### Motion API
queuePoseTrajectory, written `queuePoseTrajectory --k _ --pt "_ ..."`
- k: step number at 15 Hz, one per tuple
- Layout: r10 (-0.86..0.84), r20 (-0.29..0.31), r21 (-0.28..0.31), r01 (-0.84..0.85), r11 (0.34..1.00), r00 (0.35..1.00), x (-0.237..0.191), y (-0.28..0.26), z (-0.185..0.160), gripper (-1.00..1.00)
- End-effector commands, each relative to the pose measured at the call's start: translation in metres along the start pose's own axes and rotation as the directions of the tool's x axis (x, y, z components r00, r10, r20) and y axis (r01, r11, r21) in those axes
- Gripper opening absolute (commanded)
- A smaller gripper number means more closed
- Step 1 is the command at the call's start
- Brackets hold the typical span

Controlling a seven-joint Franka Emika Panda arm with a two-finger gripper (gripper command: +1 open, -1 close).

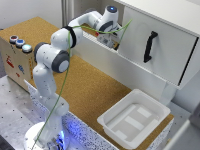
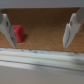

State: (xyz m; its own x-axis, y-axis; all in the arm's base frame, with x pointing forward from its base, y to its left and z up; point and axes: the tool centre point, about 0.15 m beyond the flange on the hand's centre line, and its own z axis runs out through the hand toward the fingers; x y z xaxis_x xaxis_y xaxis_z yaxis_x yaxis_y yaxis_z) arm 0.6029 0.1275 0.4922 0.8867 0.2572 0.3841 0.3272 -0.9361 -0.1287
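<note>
— What's over by the exterior view's left?

— A wooden box [image 1: 15,57] at the cork table's [image 1: 85,85] left edge, with a few round buttons [image 1: 20,43] on top. Just beside it the arm's base stands on a perforated metal plate [image 1: 15,115], and a green cable [image 1: 67,75] trails down along the arm.

— And the arm [image 1: 60,50] itself?

— It bends up and reaches across the far edge of the table into a white cabinet [image 1: 150,35], in behind a slid-open door with a black handle [image 1: 149,46]. From outside I can't see the gripper; the cabinet wall hides it.

— The wrist camera shows it?

— Yes. The gripper [image 2: 40,30] has its two fingers [image 2: 8,31] spread wide, with nothing between them. Cork-coloured surface shows behind, and a white edge [image 2: 40,57] crosses below the fingertips.

— Anything near it?

— A small red block [image 2: 18,33], just beside one finger, apart from the pads as far as I can tell; the picture is blurred.

— And to the right?

— A white plastic bin [image 1: 134,118] sits at the table's near right corner, well apart from the arm.
</note>
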Motion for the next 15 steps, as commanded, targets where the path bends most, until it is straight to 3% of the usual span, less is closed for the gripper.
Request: queuePoseTrajectory --k 1,10,11,15 --pt "-0.058 0.101 -0.052 0.064 0.997 0.993 0.069 -0.057 0.042 1.0" --pt "-0.064 0.109 -0.049 0.069 0.996 0.992 0.093 -0.066 0.072 1.0" --pt "-0.058 0.11 -0.049 0.064 0.997 0.992 0.095 -0.066 0.076 -1.0" --pt "-0.08 0.105 -0.05 0.085 0.995 0.991 0.093 -0.071 0.073 -1.0"
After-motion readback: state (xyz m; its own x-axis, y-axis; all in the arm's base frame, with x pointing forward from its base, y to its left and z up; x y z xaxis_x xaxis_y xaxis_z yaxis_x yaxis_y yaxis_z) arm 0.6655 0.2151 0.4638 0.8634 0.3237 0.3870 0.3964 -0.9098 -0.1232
